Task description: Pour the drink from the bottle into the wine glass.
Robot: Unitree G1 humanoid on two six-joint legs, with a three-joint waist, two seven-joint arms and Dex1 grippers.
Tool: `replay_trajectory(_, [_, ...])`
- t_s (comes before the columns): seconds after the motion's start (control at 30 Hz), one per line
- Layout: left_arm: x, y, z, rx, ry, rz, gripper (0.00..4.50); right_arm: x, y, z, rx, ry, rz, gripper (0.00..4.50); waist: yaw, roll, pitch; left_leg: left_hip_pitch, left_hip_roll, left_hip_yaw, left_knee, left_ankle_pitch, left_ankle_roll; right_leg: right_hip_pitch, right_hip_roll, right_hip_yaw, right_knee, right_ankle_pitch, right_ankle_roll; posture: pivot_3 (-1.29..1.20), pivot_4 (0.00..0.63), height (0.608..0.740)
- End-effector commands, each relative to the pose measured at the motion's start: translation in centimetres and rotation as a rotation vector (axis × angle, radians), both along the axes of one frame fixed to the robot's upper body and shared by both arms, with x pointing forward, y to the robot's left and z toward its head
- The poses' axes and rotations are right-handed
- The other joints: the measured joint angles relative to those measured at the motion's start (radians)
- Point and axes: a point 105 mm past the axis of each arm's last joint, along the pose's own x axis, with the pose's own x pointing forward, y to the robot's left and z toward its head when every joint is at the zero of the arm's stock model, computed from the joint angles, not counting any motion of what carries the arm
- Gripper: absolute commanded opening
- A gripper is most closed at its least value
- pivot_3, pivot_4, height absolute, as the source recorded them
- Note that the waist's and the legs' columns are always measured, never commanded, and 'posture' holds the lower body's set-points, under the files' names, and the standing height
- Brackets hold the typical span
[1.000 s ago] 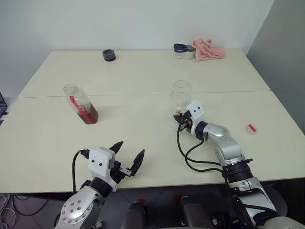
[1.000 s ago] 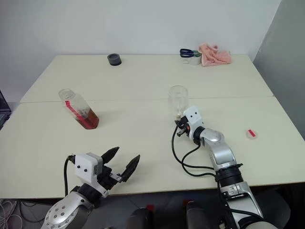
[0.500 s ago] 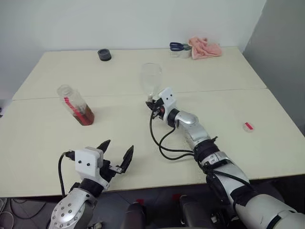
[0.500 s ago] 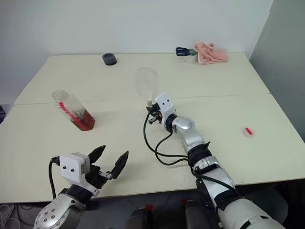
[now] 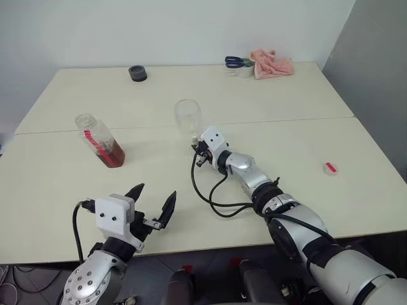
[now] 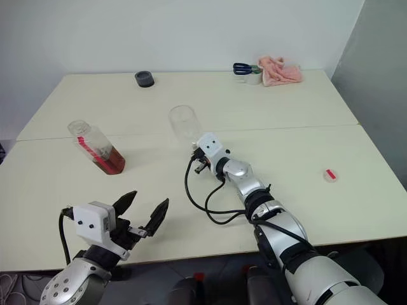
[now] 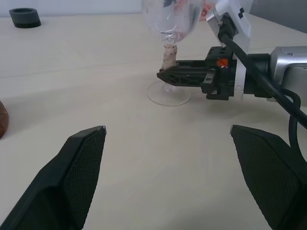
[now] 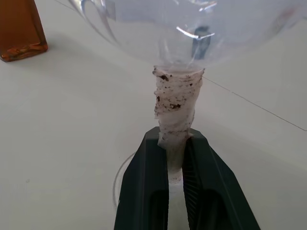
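The wine glass [image 5: 187, 117] is clear and stands mid-table with nothing in it; its stem [image 8: 176, 108] is wrapped in dirty white tape. My right gripper [image 5: 198, 153] is shut on that stem just above the round foot [image 7: 168, 96], which sits at the table surface. To the left, apart from the glass, stands the bottle [image 5: 98, 137], clear plastic with a red label stripe and an open mouth. The reddish-brown drink [image 5: 113, 153] fills only its bottom. My left gripper [image 5: 154, 197] hovers open near the table's front edge, with nothing between its fingers [image 7: 81, 158].
A black round object [image 5: 137, 73] lies at the back left. Scissors [image 5: 234, 61], a small white container [image 5: 245, 70] and a pink cloth [image 5: 273, 63] sit at the back right. A small red-and-white cap [image 5: 329, 168] lies on the right. A seam [image 5: 318, 119] crosses the table.
My right gripper has carried the wine glass leftward across the table, closer to the bottle. The left gripper stays open in about the same place. The camera view shifted slightly.
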Motion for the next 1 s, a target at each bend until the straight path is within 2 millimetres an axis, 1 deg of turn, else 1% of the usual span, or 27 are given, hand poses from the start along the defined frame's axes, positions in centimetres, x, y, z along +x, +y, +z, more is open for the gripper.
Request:
replay_trajectory(0.03, [-0.3, -0.5, 1.3, 0.006, -0.048, -0.015, 4.50, 0.2, 0.2, 0.6, -0.003, -0.016, -0.002, 0.48, 0.000, 0.000, 0.000, 0.000, 0.000, 0.000, 0.000, 0.000, 0.000, 0.000, 0.000, 0.000, 0.000, 0.000, 0.000, 0.00, 0.150, 0.740])
replay_trajectory(0.07, [-0.3, -0.5, 1.3, 0.007, -0.048, -0.016, 4.50, 0.2, 0.2, 0.5, 0.006, -0.004, 0.000, 0.86, 0.000, 0.000, 0.000, 0.000, 0.000, 0.000, 0.000, 0.000, 0.000, 0.000, 0.000, 0.000, 0.000, 0.000, 0.000, 0.00, 0.150, 0.740])
replay_trajectory(0.1, [-0.3, -0.4, 1.3, 0.009, -0.047, -0.016, 4.50, 0.2, 0.2, 0.5, 0.012, 0.005, -0.001, 1.05, 0.000, 0.000, 0.000, 0.000, 0.000, 0.000, 0.000, 0.000, 0.000, 0.000, 0.000, 0.000, 0.000, 0.000, 0.000, 0.00, 0.150, 0.740])
replay_trajectory(0.23, [-0.1, -0.1, 1.3, 0.014, -0.048, -0.013, 4.50, 0.2, 0.1, 0.4, 0.022, 0.017, -0.007, 2.49, 0.000, 0.000, 0.000, 0.000, 0.000, 0.000, 0.000, 0.000, 0.000, 0.000, 0.000, 0.000, 0.000, 0.000, 0.000, 0.00, 0.150, 0.740])
replay_trajectory(0.4, [0.1, -0.3, 1.3, 0.010, -0.050, -0.023, 4.50, 0.2, 0.1, 0.6, 0.036, 0.005, -0.004, 4.23, 0.000, 0.000, 0.000, 0.000, 0.000, 0.000, 0.000, 0.000, 0.000, 0.000, 0.000, 0.000, 0.000, 0.000, 0.000, 0.00, 0.150, 0.740])
replay_trajectory(0.43, [0.1, -0.3, 1.3, 0.010, -0.049, -0.024, 4.50, 0.2, 0.1, 0.6, 0.036, 0.004, -0.003, 4.46, 0.000, 0.000, 0.000, 0.000, 0.000, 0.000, 0.000, 0.000, 0.000, 0.000, 0.000, 0.000, 0.000, 0.000, 0.000, 0.00, 0.150, 0.740])
replay_trajectory(0.53, [0.3, -0.3, 1.3, 0.009, -0.051, -0.026, 4.50, 0.1, -0.1, 0.8, 0.079, 0.016, 0.006, 4.46, 0.000, 0.000, 0.000, 0.000, 0.000, 0.000, 0.000, 0.000, 0.000, 0.000, 0.000, 0.000, 0.000, 0.000, 0.000, 0.00, 0.150, 0.740])
replay_trajectory(0.6, [0.4, -0.2, 1.3, 0.004, -0.051, -0.017, 4.50, -0.1, -0.6, 0.9, 0.105, 0.020, 0.027, 4.46, 0.001, 0.000, 0.000, 0.000, 0.000, -0.001, 0.000, 0.000, 0.000, 0.000, 0.000, 0.000, 0.000, 0.000, 0.000, 0.00, 0.150, 0.740])
replay_trajectory(0.7, [0.4, 0.5, 1.0, -0.010, -0.044, 0.030, 4.50, -0.4, -2.7, 0.9, 0.117, -0.005, 0.038, 4.46, 0.004, 0.000, 0.000, -0.001, 0.000, -0.001, 0.000, 0.000, 0.000, 0.000, 0.000, -0.001, 0.000, 0.000, 0.000, 0.00, 0.150, 0.740])
replay_trajectory(0.77, [0.4, 1.2, 0.7, -0.038, -0.041, 0.091, 4.50, -1.1, -5.0, 1.0, 0.119, -0.015, 0.034, 4.46, 0.010, 0.000, 0.000, -0.001, -0.001, -0.001, 0.000, 0.000, 0.000, 0.001, -0.001, -0.001, 0.000, 0.000, 0.000, 0.00, 0.150, 0.740])
replay_trajectory(0.83, [0.5, 2.1, 0.4, -0.062, -0.039, 0.160, 4.50, -2.8, -7.0, 2.3, 0.149, -0.024, 0.052, 4.46, 0.021, 0.000, 0.000, -0.002, -0.001, -0.002, 0.001, 0.000, 0.000, 0.001, -0.002, -0.001, -0.001, 0.000, 0.000, 0.00, 0.150, 0.740])
replay_trajectory(0.9, [0.7, 3.5, 0.0, -0.072, -0.041, 0.246, 4.50, -5.0, -8.6, 4.1, 0.154, -0.042, 0.101, 4.46, 0.025, 0.001, 0.001, -0.002, -0.001, -0.003, 0.001, 0.000, 0.000, 0.000, -0.002, 0.000, -0.001, 0.000, 0.000, 0.00, 0.150, 0.740])
replay_trajectory(1.0, [1.4, 5.2, -0.1, -0.080, -0.061, 0.342, 4.50, -8.3, -9.7, 6.7, 0.158, -0.048, 0.215, 4.46, 0.019, 0.001, 0.001, -0.002, -0.001, -0.004, 0.000, 0.000, 0.000, 0.000, -0.002, 0.001, -0.001, 0.000, 0.001, 0.00, 0.150, 0.740])
